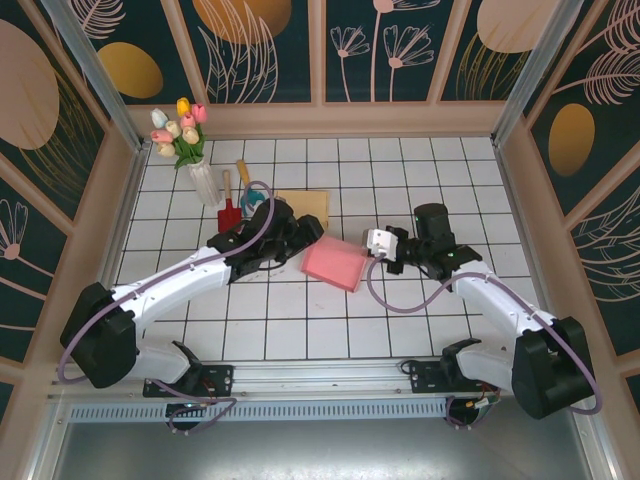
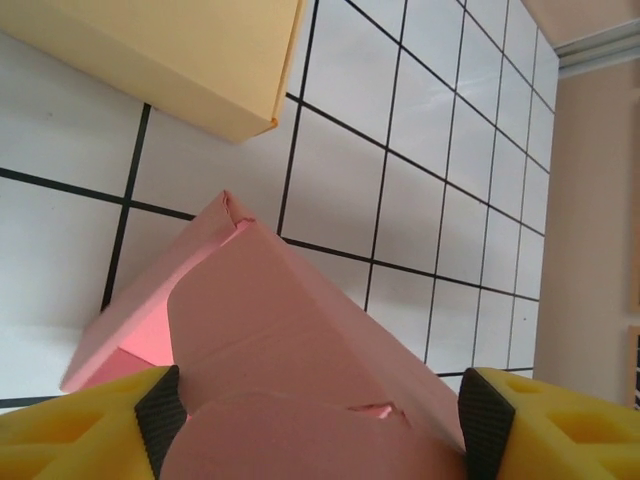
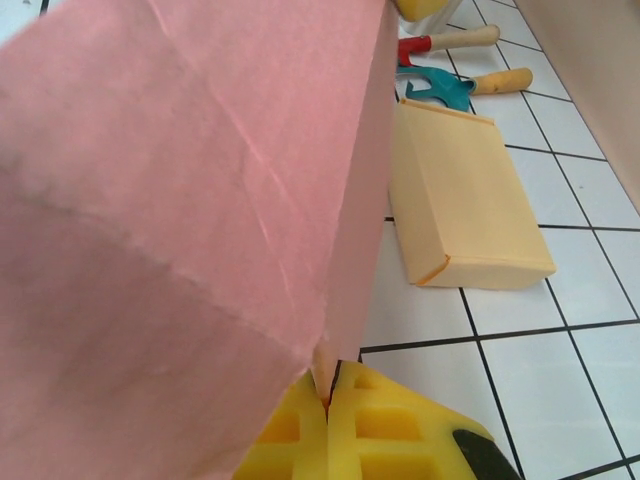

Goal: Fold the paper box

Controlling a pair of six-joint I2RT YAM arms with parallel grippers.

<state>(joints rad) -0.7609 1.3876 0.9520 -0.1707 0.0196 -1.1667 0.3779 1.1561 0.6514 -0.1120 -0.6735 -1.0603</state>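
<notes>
Fingers (image 2: 160,415) of the left gripper (image 2: 320,410) are closing on the pink paper box (image 1: 335,265), the right gripper (image 3: 328,392) pinching its edge, its long axis running left-to-right just nearer than the flat yellow cardboard box (image 1: 305,205).

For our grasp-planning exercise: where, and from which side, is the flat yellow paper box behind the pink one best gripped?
Likely from above, fingers across the two long side walls of the flat yellow paper box: it lies flat, its walls upright and parallel. Stay near its free end, clear of the teal hand tool.
</notes>
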